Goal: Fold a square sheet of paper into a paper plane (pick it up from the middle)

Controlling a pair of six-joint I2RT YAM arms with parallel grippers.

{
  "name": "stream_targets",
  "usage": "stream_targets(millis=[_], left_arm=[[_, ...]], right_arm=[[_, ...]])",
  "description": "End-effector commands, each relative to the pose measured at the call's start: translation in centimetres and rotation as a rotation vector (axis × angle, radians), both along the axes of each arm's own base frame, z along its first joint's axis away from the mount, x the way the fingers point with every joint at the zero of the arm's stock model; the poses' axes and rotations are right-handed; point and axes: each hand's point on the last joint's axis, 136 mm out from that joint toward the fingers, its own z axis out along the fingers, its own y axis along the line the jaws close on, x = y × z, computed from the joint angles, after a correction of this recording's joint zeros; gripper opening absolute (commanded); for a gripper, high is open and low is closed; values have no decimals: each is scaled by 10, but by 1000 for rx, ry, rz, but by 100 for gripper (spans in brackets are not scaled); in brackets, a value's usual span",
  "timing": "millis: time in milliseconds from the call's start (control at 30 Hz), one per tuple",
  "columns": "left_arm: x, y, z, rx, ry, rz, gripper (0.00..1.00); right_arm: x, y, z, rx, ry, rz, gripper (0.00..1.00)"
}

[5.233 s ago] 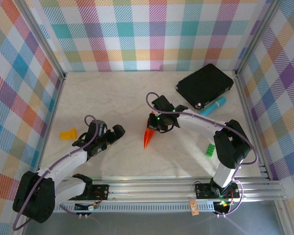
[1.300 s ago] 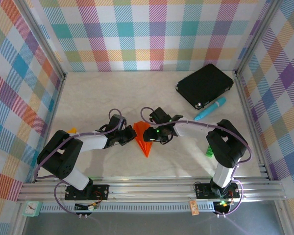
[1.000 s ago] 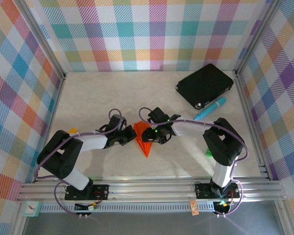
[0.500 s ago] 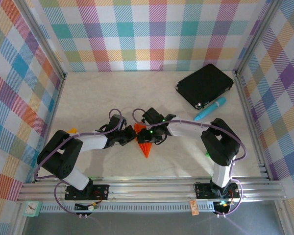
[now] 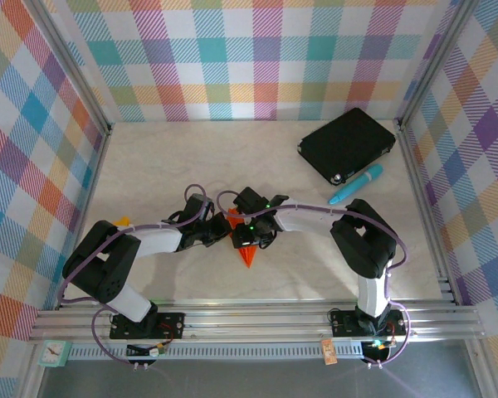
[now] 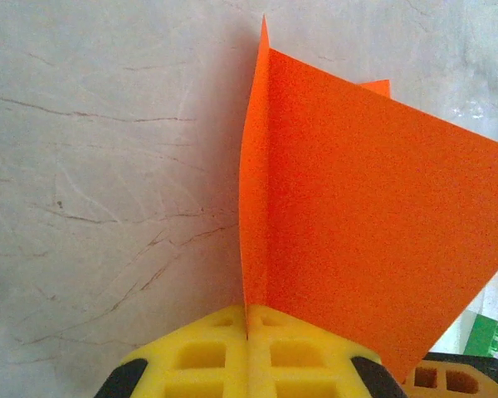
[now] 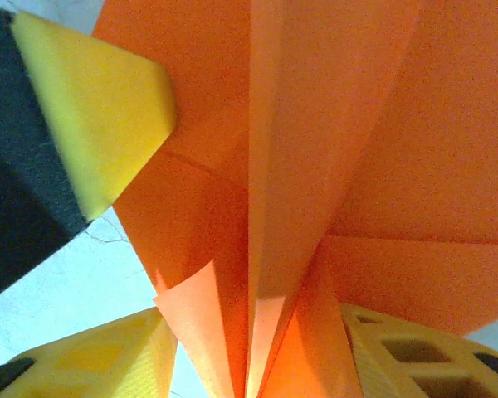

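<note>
The square sheet of paper is folded into an orange paper plane lying mid-table with its tip toward the near edge. My left gripper comes in from the left, shut on the sheet's edge; its yellow fingertips pinch an upright flap of the plane. From the right, my right gripper sits over the wide end. Its yellow fingers stand apart on both sides of the plane's centre folds, with table showing beside the left one. The left gripper's pad touches the paper at upper left.
A black rectangular pad lies at the back right, with a blue pen just in front of it. A small yellow-orange object sits by the left arm. A green block lies to the right of the plane.
The right gripper has moved toward the near edge over the plane, covering more of its wide end. The left gripper has moved in and down and closed on the paper.
</note>
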Motion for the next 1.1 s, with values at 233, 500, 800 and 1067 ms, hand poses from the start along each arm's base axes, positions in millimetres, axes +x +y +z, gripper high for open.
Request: stream_targets(millis=[233, 500, 800, 1067], left_arm=[[-2, -2, 3, -4, 8, -5, 5], [-2, -1, 3, 2, 9, -3, 5], [-2, 1, 3, 6, 7, -2, 6], [-2, 1, 1, 7, 12, -2, 6]], right_arm=[[6, -8, 2, -65, -37, -19, 41], [8, -12, 0, -89, -26, -68, 29], [9, -12, 0, -98, -14, -90, 31], [11, -14, -1, -148, -2, -111, 33]])
